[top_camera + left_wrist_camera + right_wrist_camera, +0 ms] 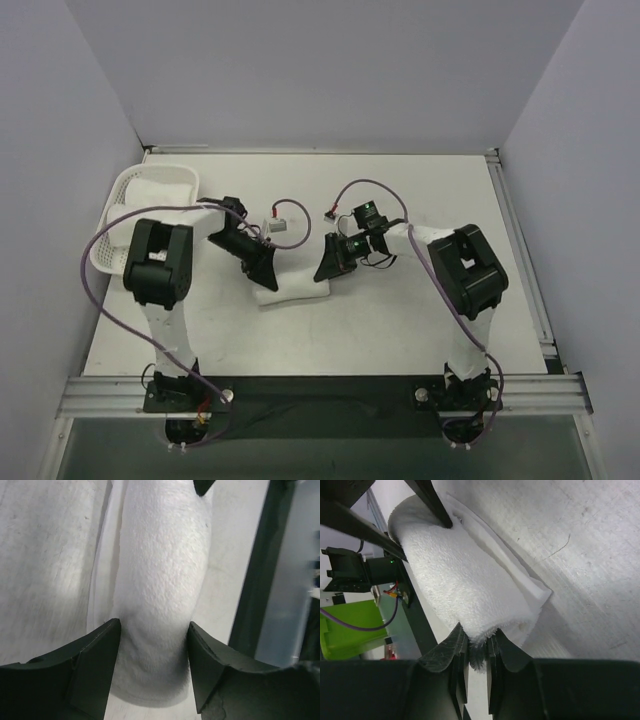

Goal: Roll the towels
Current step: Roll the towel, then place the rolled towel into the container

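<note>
A white towel (292,293), rolled into a thick tube, lies on the table between my two grippers. My left gripper (268,280) stands at its left end. In the left wrist view the roll (160,580) fills the gap of the left gripper (154,625), whose jaws are spread open alongside it. My right gripper (322,272) is at the right end. The right wrist view shows the right gripper (477,640) shut on the fuzzy end edge of the roll (460,580), with a loose flat layer of towel beside it.
A white lattice basket (115,205) stands at the far left of the table and holds another white towel (160,188). Purple cables and a small connector (280,215) hang between the arms. A metal rail (320,390) runs along the near edge.
</note>
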Controlling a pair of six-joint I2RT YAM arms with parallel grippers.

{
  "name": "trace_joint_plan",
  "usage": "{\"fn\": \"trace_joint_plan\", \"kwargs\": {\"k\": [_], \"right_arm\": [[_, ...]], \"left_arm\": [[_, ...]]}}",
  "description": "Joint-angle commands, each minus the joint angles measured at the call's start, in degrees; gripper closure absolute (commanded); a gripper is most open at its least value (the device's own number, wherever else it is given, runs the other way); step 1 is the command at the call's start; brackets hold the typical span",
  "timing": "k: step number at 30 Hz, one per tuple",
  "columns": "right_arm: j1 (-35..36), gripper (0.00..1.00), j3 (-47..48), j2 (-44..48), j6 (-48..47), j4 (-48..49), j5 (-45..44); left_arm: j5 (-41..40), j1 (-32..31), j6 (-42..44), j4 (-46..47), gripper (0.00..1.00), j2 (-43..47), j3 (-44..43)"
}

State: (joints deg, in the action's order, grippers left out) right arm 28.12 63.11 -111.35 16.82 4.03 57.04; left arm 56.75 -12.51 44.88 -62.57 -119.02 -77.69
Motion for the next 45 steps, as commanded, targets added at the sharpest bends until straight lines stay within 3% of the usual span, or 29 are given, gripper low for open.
{"fn": "trace_joint_plan", "kwargs": {"k": [1,5,8,13,17,22,27,31,35,37,41,43,45], "right_arm": [[-0.26,1.00,2.71,-1.67,4.17,-3.77,1.67],[-0.52,1.00,5.17,-3.61,8.30,-7.45,2.20],[-0.87,1.00,5.71,-4.22,13.21,-8.07,1.85],[-1.05,1.00,6.76,-5.45,16.66,-7.99,2.73],[-1.66,1.00,8.16,-8.09,18.69,-7.99,5.44],[-2.80,1.00,10.01,-11.69,20.79,-7.99,8.00],[-3.16,1.00,11.94,-13.97,22.20,-7.90,10.72],[-3.51,1.00,14.31,-16.44,23.96,-7.64,13.44],[-4.21,1.00,15.90,-17.67,24.31,-7.55,14.51],[-4.39,1.00,16.34,-17.59,24.23,-7.64,14.77],[-5.09,0.89,17.74,-17.67,24.31,-7.55,15.12],[-5.44,0.84,18.80,-18.02,24.49,-7.55,15.39],[-5.71,0.83,19.15,-18.11,24.40,-7.64,15.39]], "left_arm": [[-10.49,0.39,-2.43,16.55,0.34,13.09,6.30],[-19.37,-1.28,-2.26,23.62,0.24,25.12,9.92],[-28.60,-6.89,2.04,27.31,0.09,31.10,13.95],[-36.88,-19.53,7.32,32.40,0.08,36.31,20.81],[-43.12,-25.88,9.60,39.79,0.08,37.81,26.35],[-47.70,-28.97,14.53,45.34,0.08,35.27,28.83],[-48.31,-29.15,14.80,45.34,0.15,28.59,26.19],[-48.05,-28.80,14.44,44.20,0.29,24.81,24.26],[-47.61,-27.66,14.36,43.32,0.54,21.38,23.29],[-46.65,-27.04,14.62,42.01,0.58,20.59,22.94],[-44.98,-25.55,14.97,38.31,0.53,17.51,21.44],[-43.92,-24.84,14.88,36.64,0.46,16.11,20.48],[-42.70,-23.88,14.88,34.37,0.41,15.05,18.90]]}}
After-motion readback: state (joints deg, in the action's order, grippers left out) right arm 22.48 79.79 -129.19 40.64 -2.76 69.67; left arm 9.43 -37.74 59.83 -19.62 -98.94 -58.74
